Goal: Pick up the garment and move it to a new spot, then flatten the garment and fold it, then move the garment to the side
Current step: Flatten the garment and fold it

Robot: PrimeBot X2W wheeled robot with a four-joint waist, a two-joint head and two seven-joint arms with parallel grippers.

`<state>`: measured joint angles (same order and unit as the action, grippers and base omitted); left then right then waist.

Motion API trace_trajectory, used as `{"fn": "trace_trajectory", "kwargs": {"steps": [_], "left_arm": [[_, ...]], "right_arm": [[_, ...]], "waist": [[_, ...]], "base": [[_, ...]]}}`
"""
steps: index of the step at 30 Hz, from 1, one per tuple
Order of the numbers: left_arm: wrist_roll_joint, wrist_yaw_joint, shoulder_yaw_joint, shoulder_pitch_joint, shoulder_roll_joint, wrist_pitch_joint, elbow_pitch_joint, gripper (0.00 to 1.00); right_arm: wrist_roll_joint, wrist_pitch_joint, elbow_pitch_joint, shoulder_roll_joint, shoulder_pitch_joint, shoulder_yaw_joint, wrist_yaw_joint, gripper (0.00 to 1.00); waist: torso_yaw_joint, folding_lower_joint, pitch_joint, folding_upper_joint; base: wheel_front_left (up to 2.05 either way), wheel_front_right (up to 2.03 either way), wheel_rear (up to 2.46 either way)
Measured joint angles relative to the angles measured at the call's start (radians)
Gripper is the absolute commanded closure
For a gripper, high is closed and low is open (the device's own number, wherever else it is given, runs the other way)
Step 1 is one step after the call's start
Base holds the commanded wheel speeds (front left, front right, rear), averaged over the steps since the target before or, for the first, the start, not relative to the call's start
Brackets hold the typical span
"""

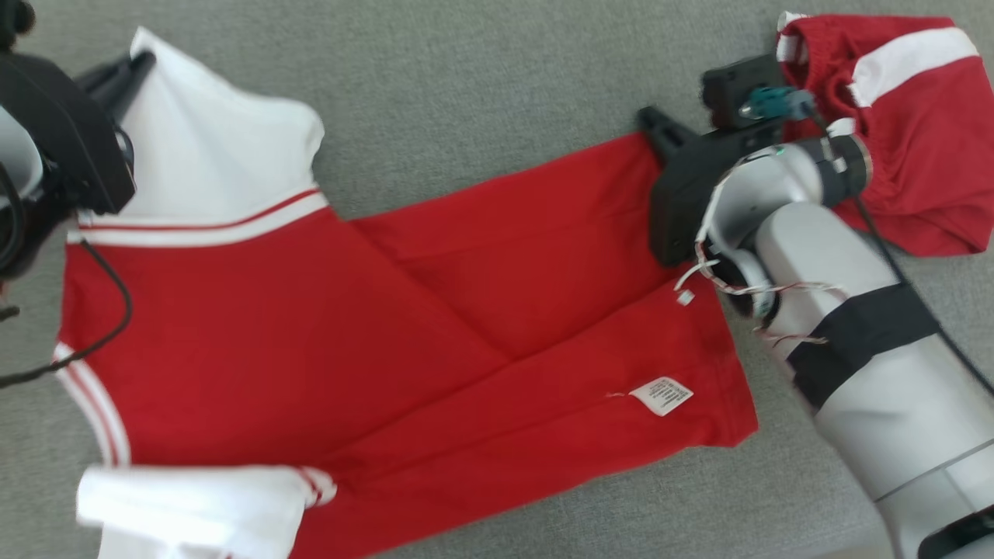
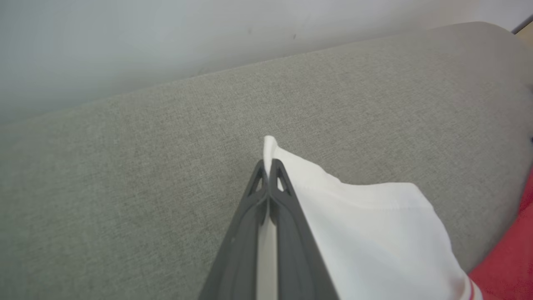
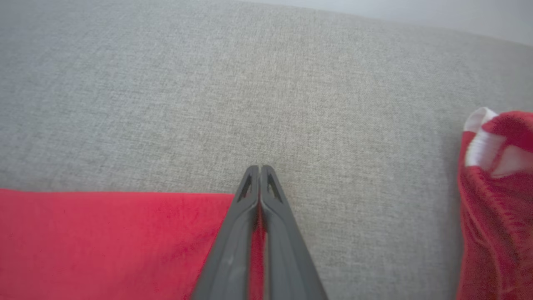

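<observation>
**Both grippers pinched on the shirt's far edge**

Your pale right forearm (image 1: 877, 373) sits closest to the head camera, crossing the lower right. Beyond it, the right gripper (image 3: 259, 171) has its jaws pressed together on the far corner of the red hem, and a sliver of red shows between the fingers. The left gripper (image 2: 266, 166) is clamped the same way on the edge of the white sleeve (image 2: 366, 225), with a small white tip poking past its fingertips.

The garment (image 1: 311, 326), a red shirt with white sleeves and striped trim, lies spread across the grey cushion (image 1: 466, 70). Its sleeves are toward your left and its hem toward your right, with a care label (image 1: 662, 395) near the hem. A second red-and-white garment (image 1: 916, 147) is bunched at the upper right, near your right gripper but apart from the hem.

Expect light, limp knit. It will sag between your two holds and drag on the cushion, but it is not fragile. Both bites are thin edge pinches, so a sharp tug could pull the cloth free. The two far-edge holds look well placed; keep them level and the span between them gently taut.
</observation>
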<state>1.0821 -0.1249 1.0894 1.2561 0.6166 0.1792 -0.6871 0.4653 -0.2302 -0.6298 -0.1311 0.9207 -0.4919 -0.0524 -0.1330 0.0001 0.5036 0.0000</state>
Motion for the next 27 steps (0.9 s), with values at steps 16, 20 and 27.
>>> {"fn": "trace_trajectory", "kwargs": {"steps": [16,20,27], "left_arm": [[0.052,0.000,0.073,0.001,0.008,-0.184,-0.018,1.00],[0.063,0.000,0.087,-0.016,0.005,-0.232,-0.022,1.00],[0.070,0.000,0.143,-0.026,-0.025,-0.303,0.036,1.00]], "right_arm": [[0.027,0.082,-0.103,-0.091,0.009,0.072,0.023,1.00],[0.028,0.102,-0.122,-0.085,0.004,0.071,0.035,1.00],[0.045,0.164,-0.144,-0.093,-0.003,0.084,0.074,1.00]], "waist": [[0.084,-0.0001,-0.097,0.0000],[0.104,-0.0001,-0.122,-0.0001],[0.127,-0.0001,-0.176,-0.0001]], "base": [[0.00,0.00,0.00],[0.00,0.00,0.00],[0.00,0.00,0.00]]}}
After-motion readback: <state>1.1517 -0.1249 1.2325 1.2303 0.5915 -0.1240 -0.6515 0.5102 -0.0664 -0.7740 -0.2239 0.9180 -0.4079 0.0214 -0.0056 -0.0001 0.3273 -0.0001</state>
